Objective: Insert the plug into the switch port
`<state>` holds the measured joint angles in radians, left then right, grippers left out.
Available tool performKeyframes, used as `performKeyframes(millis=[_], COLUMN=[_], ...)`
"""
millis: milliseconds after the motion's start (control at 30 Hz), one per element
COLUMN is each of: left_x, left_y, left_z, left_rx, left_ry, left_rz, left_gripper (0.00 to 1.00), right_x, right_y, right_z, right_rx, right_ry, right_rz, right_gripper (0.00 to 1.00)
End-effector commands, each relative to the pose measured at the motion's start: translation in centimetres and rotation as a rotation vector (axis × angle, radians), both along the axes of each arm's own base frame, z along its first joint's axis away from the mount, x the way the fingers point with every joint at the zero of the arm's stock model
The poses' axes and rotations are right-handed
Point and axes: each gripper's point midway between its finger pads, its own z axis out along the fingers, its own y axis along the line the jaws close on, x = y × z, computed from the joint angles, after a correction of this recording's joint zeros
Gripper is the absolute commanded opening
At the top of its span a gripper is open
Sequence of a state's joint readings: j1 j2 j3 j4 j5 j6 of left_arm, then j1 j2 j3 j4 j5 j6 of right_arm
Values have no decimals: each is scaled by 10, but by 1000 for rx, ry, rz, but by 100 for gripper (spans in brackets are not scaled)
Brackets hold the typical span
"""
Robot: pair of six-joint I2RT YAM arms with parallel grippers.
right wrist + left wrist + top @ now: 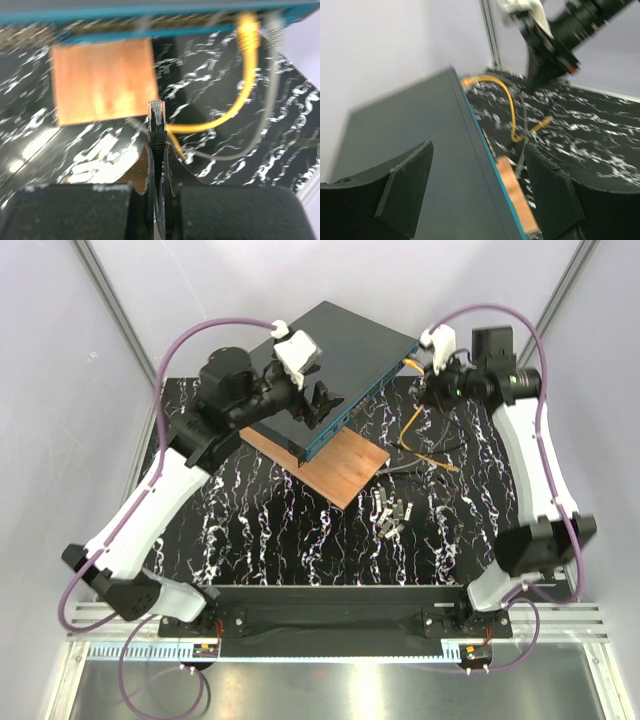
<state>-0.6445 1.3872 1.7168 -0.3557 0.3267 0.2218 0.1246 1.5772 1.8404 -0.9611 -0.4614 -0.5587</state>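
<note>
The switch is a flat dark box with a teal front face and a blurred row of ports. The plug, a yellowish tip on a thin yellow cable, sits at a switch port near the right end of that face. The cable's other end lies loose on the mat. My right gripper is shut on a black cable's boot, whose clear connector points at the switch from a short way off. My left gripper is open, its fingers hovering above the switch's top without touching it.
A wooden board lies under the switch's near corner. Several small grey modules are scattered on the marbled black mat. A thin grey cable runs to the switch beside the yellow one. White walls close in the back.
</note>
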Motion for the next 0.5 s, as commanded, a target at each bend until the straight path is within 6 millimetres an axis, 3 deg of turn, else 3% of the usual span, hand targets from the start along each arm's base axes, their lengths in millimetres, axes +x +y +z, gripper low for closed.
performKeyframes(millis=[0, 100, 267, 367, 467], left_x=[13, 21, 33, 31, 13], left_y=[5, 7, 10, 8, -1], left_z=[-12, -23, -27, -28, -27], left_rx=[-53, -56, -72, -59, 3], left_ry=[164, 221, 246, 229, 164], left_rz=[78, 94, 125, 87, -45], left_gripper=[80, 80, 81, 82, 84], right_x=[48, 66, 94, 91, 61], right_y=[-7, -7, -5, 0, 11], right_z=[23, 20, -3, -7, 12], right_rx=[2, 3, -4, 11, 51], right_ry=[-79, -83, -76, -69, -49], right_rz=[-123, -143, -152, -122, -36], right_gripper=[0, 0, 0, 0, 0])
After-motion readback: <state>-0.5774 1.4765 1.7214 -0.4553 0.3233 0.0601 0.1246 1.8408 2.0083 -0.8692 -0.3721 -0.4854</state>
